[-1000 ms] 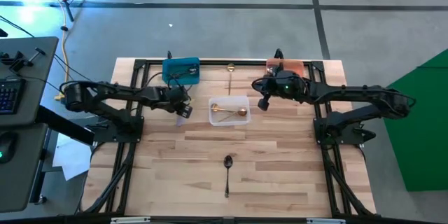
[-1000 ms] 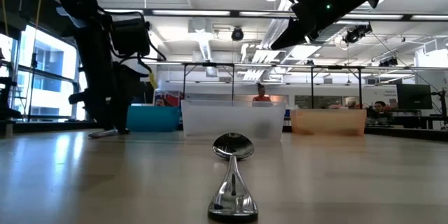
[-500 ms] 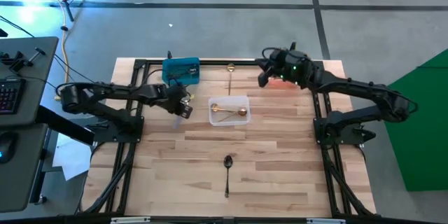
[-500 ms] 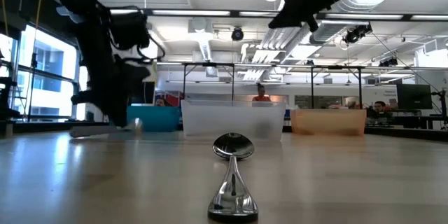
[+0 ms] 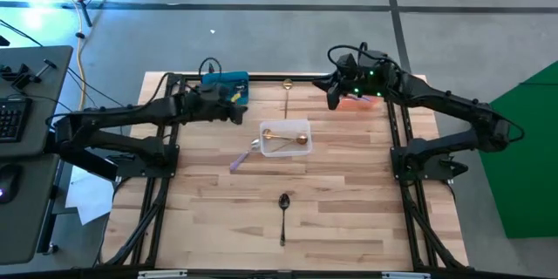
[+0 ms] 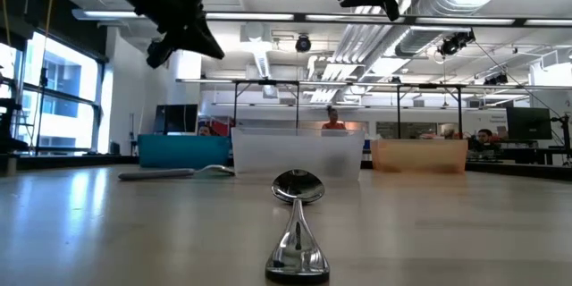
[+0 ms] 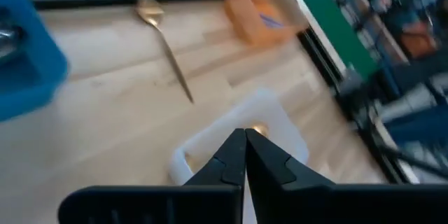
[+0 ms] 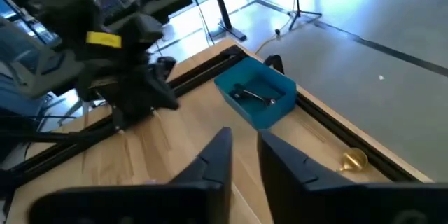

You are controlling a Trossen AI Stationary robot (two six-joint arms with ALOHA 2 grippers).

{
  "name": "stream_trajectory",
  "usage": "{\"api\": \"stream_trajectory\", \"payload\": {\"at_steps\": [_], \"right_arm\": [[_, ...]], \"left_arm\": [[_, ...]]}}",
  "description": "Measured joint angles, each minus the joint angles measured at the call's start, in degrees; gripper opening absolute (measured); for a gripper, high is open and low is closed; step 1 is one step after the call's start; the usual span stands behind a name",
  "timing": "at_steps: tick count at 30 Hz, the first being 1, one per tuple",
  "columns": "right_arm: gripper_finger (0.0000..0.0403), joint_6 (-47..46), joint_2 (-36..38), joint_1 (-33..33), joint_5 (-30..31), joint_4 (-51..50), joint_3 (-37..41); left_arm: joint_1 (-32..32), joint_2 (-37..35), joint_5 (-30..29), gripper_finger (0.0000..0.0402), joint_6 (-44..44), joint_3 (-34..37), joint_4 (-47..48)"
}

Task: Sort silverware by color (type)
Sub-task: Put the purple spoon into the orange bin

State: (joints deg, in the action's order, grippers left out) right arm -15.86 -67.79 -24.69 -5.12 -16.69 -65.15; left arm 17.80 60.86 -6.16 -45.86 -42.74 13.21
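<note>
A lilac-handled spoon [image 5: 244, 154] lies flat on the table just left of the clear bin [image 5: 307, 125], which holds gold spoons [image 5: 283, 140]. A dark spoon [image 5: 283, 214] lies near the front edge. One gold spoon [image 5: 286, 94] lies by the far edge. My left gripper [image 5: 237, 113] hangs shut and empty above the table, near the blue bin [image 5: 225, 81]. My right gripper [image 5: 332, 100] hovers beside the orange bin [image 5: 366, 81], its fingers slightly apart with nothing between them.
The blue bin [image 8: 266, 115] holds a dark spoon [image 8: 252, 96]. The orange bin [image 7: 262, 10] holds a lilac-handled spoon [image 7: 267, 19]. A black frame [image 5: 261, 77] runs along the table's far edge and sides. Bare wood lies between the clear bin and the dark spoon.
My left gripper has risen from the table beside the clear bin and gone toward the far edge, near the blue bin, with nothing in it. The lilac-handled spoon lies where the gripper stood. My right gripper has risen beside the orange bin.
</note>
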Motion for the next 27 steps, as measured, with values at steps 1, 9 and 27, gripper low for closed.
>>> {"api": "stream_trajectory", "payload": {"at_steps": [1,9,27], "right_arm": [[0.0067,-0.19,0.06,0.00,0.02,-0.33,-0.03],[0.0144,-0.38,0.42,0.09,-0.37,-1.39,-0.12],[0.0153,1.75,0.61,-0.07,3.39,-1.53,-0.12]], "left_arm": [[-0.75,0.18,0.95,0.0006,0.23,-0.31,0.65],[-10.45,6.26,3.83,0.0094,0.50,-0.46,9.90],[-15.95,27.45,-3.54,0.0158,-0.62,-0.46,5.39]]}}
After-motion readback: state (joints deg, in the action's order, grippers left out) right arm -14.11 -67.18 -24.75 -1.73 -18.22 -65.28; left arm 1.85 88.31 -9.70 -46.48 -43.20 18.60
